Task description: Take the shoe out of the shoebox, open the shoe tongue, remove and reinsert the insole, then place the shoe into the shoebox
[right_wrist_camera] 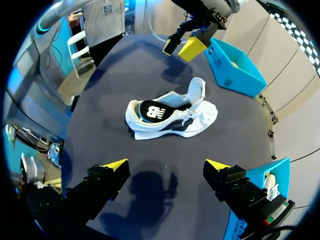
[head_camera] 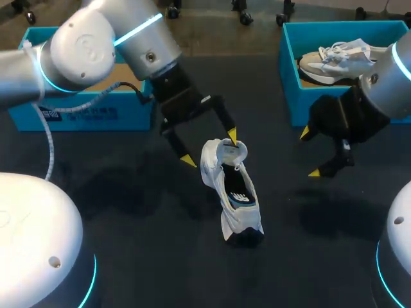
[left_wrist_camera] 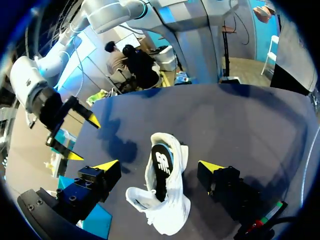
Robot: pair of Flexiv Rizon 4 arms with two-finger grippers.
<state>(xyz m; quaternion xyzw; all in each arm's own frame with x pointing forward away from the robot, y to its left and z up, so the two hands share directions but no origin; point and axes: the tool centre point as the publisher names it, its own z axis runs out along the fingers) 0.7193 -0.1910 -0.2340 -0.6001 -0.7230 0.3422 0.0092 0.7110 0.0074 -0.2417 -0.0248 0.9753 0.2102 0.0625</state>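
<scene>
A white shoe (head_camera: 231,192) lies on the dark table (head_camera: 128,192), and its dark insole (head_camera: 239,192) with a white logo shows through the wide opening. My left gripper (head_camera: 210,147) hangs open over the shoe's toe end, one yellow tip close to the tongue. In the left wrist view the shoe (left_wrist_camera: 162,200) sits between the spread fingers of the gripper (left_wrist_camera: 159,166) without being touched from both sides. My right gripper (head_camera: 309,153) stands open to the shoe's right, apart from it. From the right wrist the shoe (right_wrist_camera: 170,115) lies well ahead of the open gripper (right_wrist_camera: 166,165).
A blue shoebox (head_camera: 289,96) at the back right holds a second pale shoe (head_camera: 334,58). Another blue box (head_camera: 83,112) stands at the back left, behind my left arm. Bare tabletop lies around the shoe and toward the front.
</scene>
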